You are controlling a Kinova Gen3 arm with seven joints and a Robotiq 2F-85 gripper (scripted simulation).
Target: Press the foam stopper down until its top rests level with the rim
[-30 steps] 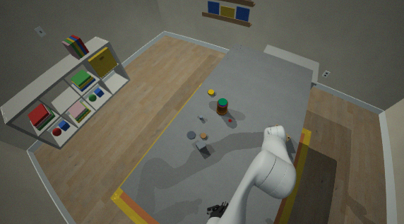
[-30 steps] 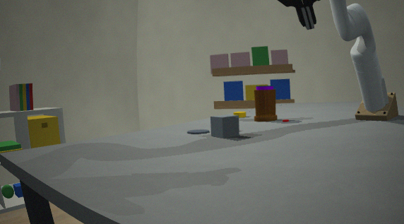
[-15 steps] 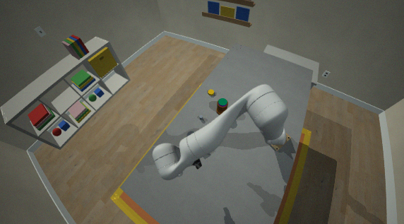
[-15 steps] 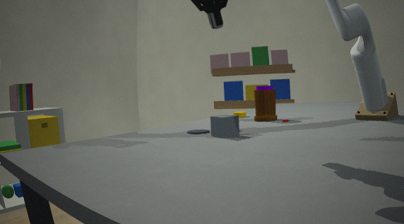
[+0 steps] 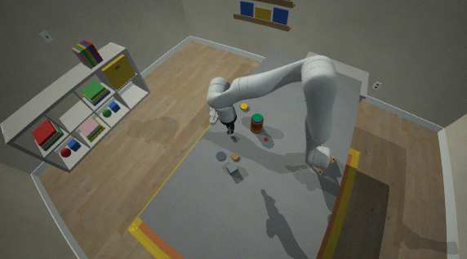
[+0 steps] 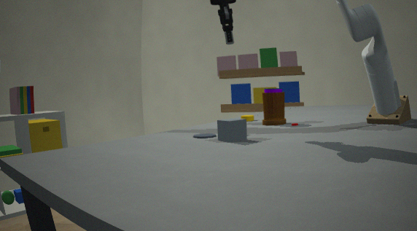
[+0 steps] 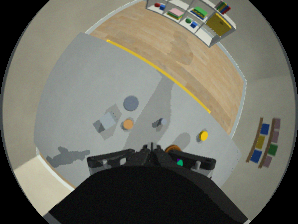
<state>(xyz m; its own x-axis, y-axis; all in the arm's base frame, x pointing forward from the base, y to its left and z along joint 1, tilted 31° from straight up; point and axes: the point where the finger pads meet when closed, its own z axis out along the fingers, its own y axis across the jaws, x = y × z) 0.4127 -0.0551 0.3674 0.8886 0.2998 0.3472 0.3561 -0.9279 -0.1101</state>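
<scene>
Since the arm (image 5: 282, 77) hangs high over the desk (image 6: 182, 174) with its jaws clenched on nothing, you've got a solid pusher ready. The brown jar (image 6: 273, 108) stands upright mid-desk, off to one side of the gripper (image 6: 228, 39), its stopper (image 6: 273, 90) proud of the rim. Center over it first, drop straight, press gently, don't overshoot.

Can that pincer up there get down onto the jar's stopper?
Probably yes. The shut pincer hangs high, off to one side of the jar, and nothing stands over the stopper.
</scene>
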